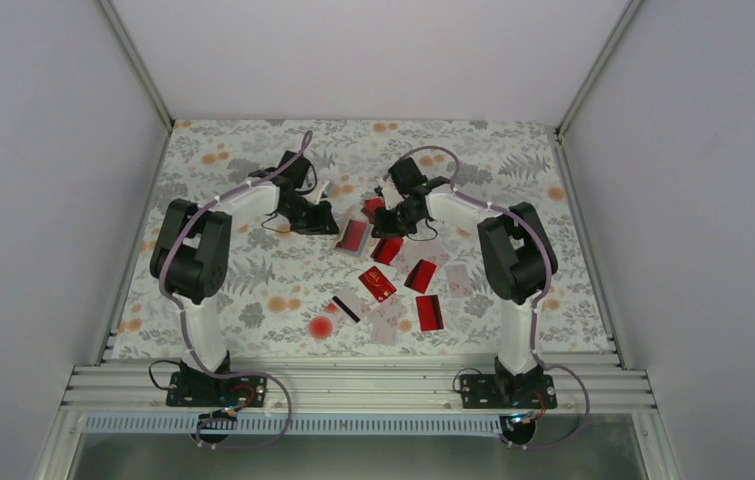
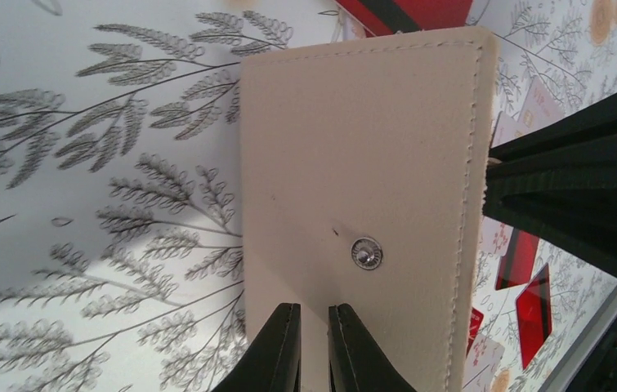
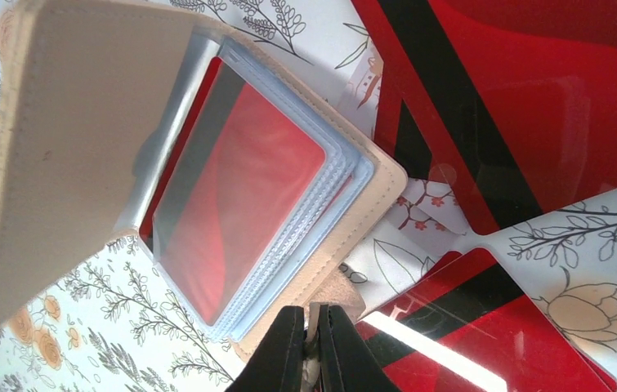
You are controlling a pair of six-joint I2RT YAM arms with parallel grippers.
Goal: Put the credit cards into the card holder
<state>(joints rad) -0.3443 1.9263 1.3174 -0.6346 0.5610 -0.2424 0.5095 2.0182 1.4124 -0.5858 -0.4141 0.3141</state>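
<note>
setting: white walls (image 1: 353, 50) on three sides; a floral cloth (image 1: 513, 160) covers the table.
holder (image 1: 353, 236): mid-table between the two grippers, lying open. Its beige cover (image 3: 60, 147) is raised on the left and its clear sleeves (image 3: 346, 175) face the right arm.
sleeved card (image 3: 239, 204): red with a dark stripe, in the top sleeve.
cards (image 1: 378, 283): loose and flat on the near side of the holder, the closest just beside it. Most lie nearer the right arm.
left gripper (image 2: 311, 309): narrow, against the cover's outer face below the snap (image 2: 366, 253), apparently pushing it shut.
right gripper (image 3: 308, 307): closed, tips at the holder's small tab (image 3: 344, 292); whether it pinches the tab is unclear.
arms: both stretched forward, elbows high, wrists turned inward.
next move (judged): the left arm folds the cover shut while the right stays at the holder.
</note>
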